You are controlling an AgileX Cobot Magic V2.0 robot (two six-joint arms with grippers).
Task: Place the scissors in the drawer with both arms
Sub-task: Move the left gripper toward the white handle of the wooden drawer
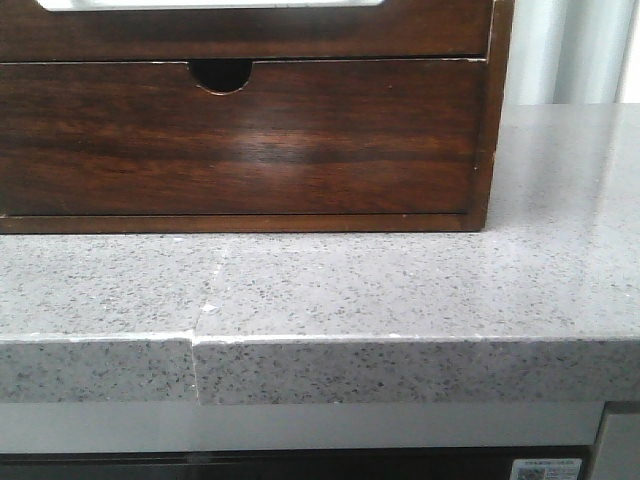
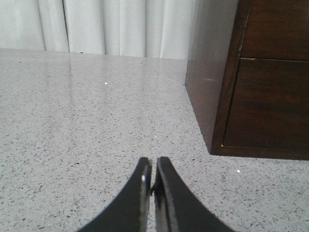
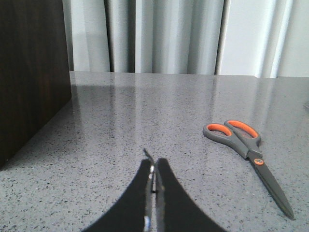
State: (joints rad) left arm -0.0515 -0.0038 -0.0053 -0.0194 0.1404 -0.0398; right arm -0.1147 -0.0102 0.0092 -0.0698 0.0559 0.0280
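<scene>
The scissors (image 3: 247,149) have grey blades and grey-and-orange handles. They lie flat on the speckled grey counter, seen only in the right wrist view, to the side of my right gripper (image 3: 154,166) and a little ahead of it. That gripper is shut and empty. My left gripper (image 2: 153,166) is also shut and empty, low over the counter near the cabinet's corner. The drawer (image 1: 250,35) is the lower dark brown front with a small half-round notch in its top edge. It is closed and also shows in the left wrist view (image 2: 277,29). Neither gripper shows in the front view.
The dark wooden cabinet (image 1: 480,120) stands on the counter (image 1: 400,290). Its lower, taller drawer front (image 1: 300,140) has a small half-round notch. The cabinet's side (image 3: 29,77) is beside my right gripper. White curtains hang behind the counter. The counter's front edge (image 1: 400,340) is near.
</scene>
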